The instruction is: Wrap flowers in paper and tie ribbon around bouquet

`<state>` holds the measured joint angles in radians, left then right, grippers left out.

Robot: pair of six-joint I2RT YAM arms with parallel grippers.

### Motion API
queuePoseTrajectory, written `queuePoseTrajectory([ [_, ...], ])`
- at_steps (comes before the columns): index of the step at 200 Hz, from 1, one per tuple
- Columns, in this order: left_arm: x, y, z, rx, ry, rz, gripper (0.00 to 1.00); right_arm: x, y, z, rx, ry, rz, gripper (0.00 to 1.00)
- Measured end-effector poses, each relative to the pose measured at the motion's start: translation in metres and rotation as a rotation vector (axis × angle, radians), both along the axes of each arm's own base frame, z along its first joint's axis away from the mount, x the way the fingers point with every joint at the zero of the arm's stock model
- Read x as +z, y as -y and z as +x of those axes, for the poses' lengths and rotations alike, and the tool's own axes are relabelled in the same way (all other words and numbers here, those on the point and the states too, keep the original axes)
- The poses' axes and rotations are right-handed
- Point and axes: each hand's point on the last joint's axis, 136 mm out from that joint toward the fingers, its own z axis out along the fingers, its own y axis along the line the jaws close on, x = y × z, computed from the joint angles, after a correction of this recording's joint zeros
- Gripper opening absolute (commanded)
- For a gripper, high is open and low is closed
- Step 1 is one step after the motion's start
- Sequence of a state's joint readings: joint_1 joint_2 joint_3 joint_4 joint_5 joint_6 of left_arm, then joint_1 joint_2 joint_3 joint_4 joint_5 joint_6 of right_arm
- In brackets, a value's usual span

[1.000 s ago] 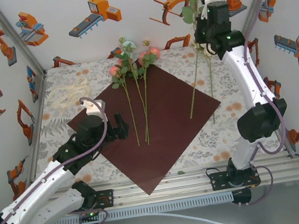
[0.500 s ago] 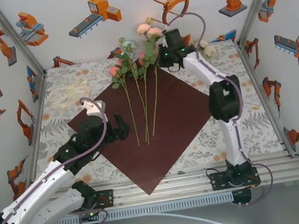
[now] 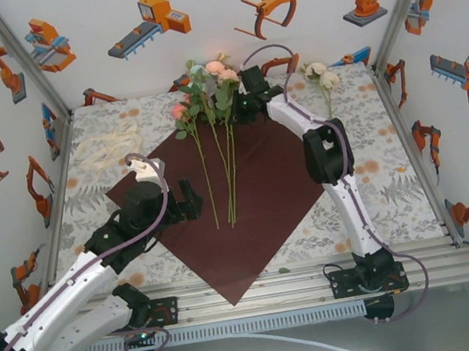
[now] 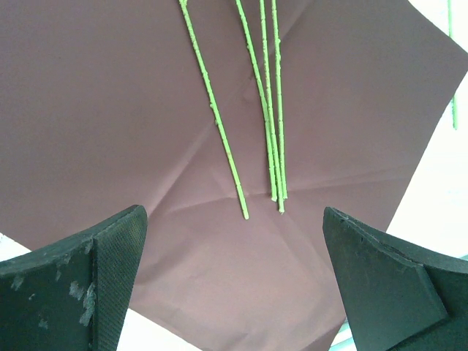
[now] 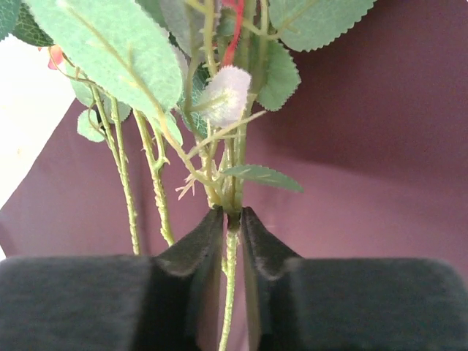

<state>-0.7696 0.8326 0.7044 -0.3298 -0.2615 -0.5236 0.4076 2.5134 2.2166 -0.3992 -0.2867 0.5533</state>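
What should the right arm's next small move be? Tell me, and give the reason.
Probably open the right pincer wider and lift it clear. Its fingers narrowly flank one stem, and that flower already lies with the other flowers on the paper, stems side by side. White roses wait on the tablecloth beyond the paper's right corner.

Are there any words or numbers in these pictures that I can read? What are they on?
None to read. The wall stickers are orange robot drawings with no letters. The paper, the flowers and the tablecloth carry no writing that I can make out.
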Motion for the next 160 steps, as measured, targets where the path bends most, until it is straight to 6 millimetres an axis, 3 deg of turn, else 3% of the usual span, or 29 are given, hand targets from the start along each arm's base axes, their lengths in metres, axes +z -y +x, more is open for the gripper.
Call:
queuePoseTrajectory([
  [36,-0.001,-0.001,0.001,0.003,-0.002,0.001,0.97,0.001,0.004,-0.001,0.011,0.015,-0.033,0.38],
  [58,-0.001,0.001,0.0,-0.007,-0.007,-0.004,0.97,0.013,0.009,-0.004,0.018,0.037,-0.067,0.46],
  [77,-0.001,0.002,-0.001,-0.014,-0.01,-0.007,0.97,0.034,0.015,-0.009,0.027,0.066,-0.093,0.48],
  [106,0.0,0.006,-0.003,-0.036,-0.015,-0.019,0.97,0.085,0.027,-0.018,0.036,0.153,-0.127,0.49],
  [132,0.008,0.022,-0.011,-0.138,0.002,-0.076,0.97,0.133,0.06,-0.03,0.001,0.244,-0.185,0.49],
  [151,0.02,0.042,-0.021,-0.259,0.026,-0.145,0.97,0.157,0.107,-0.036,-0.07,0.296,-0.245,0.49],
  [160,0.026,0.052,-0.026,-0.32,0.038,-0.18,0.97,0.162,0.138,-0.036,-0.123,0.307,-0.272,0.49],
])
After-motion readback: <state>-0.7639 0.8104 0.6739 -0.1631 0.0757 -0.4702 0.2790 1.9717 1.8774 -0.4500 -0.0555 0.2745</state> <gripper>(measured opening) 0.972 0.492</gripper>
